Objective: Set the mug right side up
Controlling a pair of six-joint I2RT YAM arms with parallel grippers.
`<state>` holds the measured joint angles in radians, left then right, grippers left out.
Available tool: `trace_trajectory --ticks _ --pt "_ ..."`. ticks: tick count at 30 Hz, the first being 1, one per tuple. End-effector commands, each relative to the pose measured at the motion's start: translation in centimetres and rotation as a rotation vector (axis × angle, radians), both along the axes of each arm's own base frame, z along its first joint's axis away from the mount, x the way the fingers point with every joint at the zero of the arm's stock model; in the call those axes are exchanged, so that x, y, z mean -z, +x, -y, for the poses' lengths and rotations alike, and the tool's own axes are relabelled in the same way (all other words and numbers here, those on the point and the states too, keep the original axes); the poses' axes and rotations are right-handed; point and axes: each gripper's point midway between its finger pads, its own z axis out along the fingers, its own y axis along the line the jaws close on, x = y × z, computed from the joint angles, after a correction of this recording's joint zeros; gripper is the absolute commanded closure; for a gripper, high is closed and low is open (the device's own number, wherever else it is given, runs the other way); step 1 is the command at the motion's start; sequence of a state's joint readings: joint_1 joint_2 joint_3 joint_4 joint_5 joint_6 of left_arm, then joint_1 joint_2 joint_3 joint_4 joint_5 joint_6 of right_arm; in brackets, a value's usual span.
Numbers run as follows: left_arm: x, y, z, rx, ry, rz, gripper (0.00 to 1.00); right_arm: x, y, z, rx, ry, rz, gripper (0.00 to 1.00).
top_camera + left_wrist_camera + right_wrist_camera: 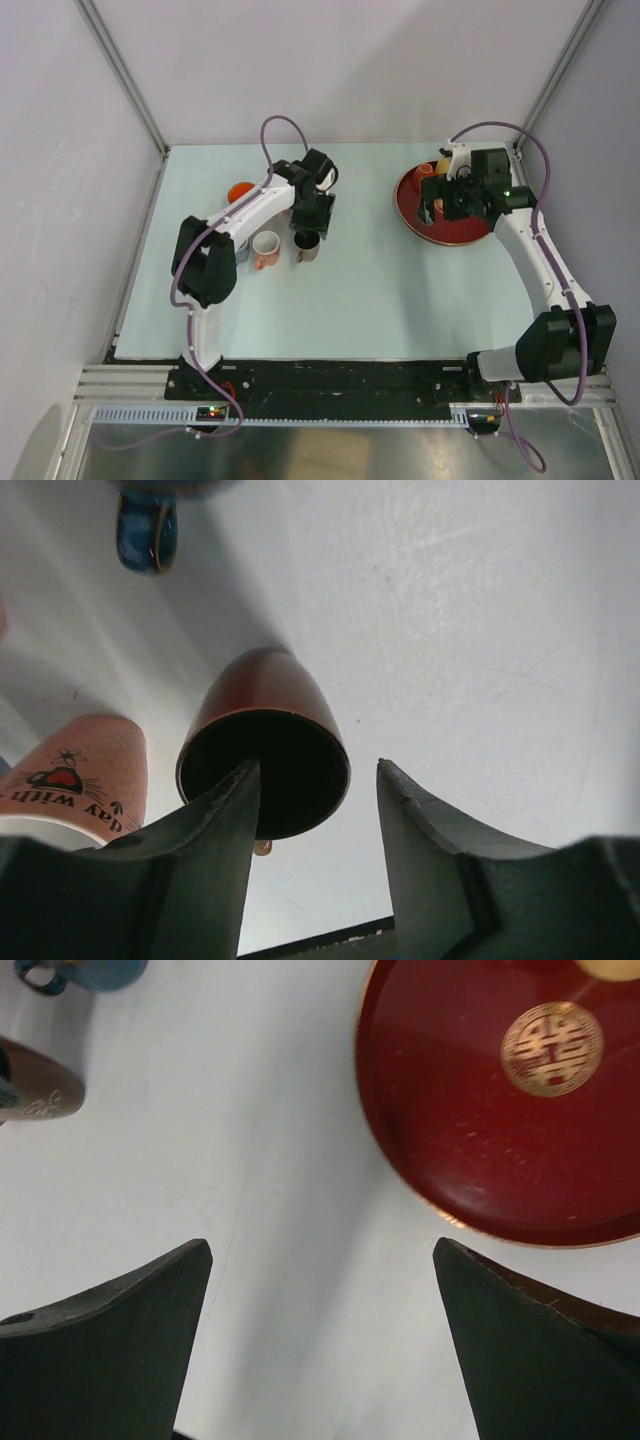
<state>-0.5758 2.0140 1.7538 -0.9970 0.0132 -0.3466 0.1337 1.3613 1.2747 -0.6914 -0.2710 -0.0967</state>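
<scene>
The brown mug (308,246) stands on the pale table with its dark mouth turned up toward the left wrist camera (262,720). My left gripper (312,222) hangs just above it, open (318,770). Its left finger (215,840) crosses in front of the rim, its right finger stands apart, and part of the mug's dark mouth and bare table show between them. My right gripper (432,205) hovers wide open at the left rim of the red plate, holding nothing (322,1250).
A pink printed mug (266,248) (85,770) stands right beside the brown one, with a blue mug (147,530) (85,972) further off. An orange object (240,190) lies behind the left arm. The red plate (450,228) (500,1110) carries small items at its back.
</scene>
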Motion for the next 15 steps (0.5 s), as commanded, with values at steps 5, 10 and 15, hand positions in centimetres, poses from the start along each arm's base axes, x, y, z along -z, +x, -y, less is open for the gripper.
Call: trace_trajectory --ticks 5,10,15 --pt "-15.6 5.5 1.4 0.149 -0.212 0.431 0.37 -2.0 7.3 5.8 -0.092 -0.117 0.134 0.02" --pt "-20.2 5.5 -0.6 0.386 -0.162 0.6 0.31 0.3 12.0 9.1 -0.259 -0.235 0.134 0.06" --pt "-20.9 2.5 -3.7 0.633 -0.04 0.687 0.29 2.1 19.3 12.6 -0.237 -0.294 0.157 0.05"
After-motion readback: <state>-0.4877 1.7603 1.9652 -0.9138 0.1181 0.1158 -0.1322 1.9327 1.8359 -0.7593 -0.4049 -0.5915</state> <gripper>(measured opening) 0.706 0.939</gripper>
